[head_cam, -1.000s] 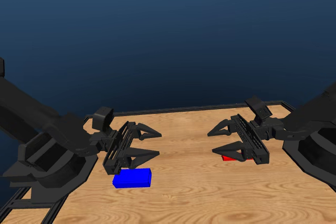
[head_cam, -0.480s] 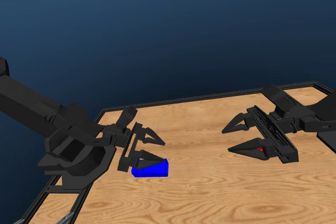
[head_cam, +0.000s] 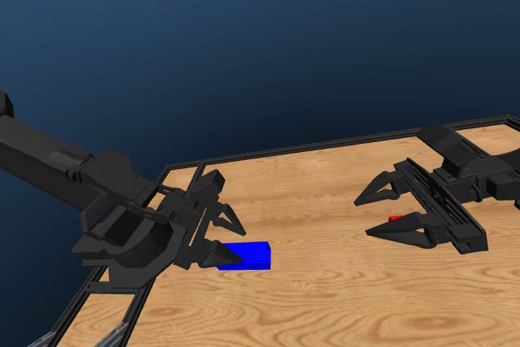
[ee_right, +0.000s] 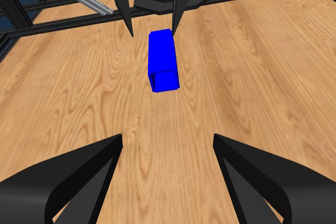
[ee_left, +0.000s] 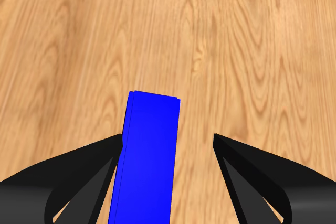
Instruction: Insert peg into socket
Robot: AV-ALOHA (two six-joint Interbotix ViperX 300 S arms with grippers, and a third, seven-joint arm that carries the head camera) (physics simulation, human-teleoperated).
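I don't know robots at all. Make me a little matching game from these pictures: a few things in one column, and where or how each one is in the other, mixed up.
Things:
1. socket
2. peg
3. left gripper
4. table

Descriptions:
A. red, mostly hidden behind a black jaw
B. wooden, with a black frame
C. blue, lying flat on the wood
D. open, one jaw on each side of the blue block

Pairs: 1-C, 2-A, 3-D, 4-B

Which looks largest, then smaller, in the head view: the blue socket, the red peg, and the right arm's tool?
1. Right tool: by far the largest in the picture.
2. Blue socket: clearly smaller, and partly covered by the left tool.
3. Red peg: only a small sliver shows behind the right tool, so its real size cannot be judged.
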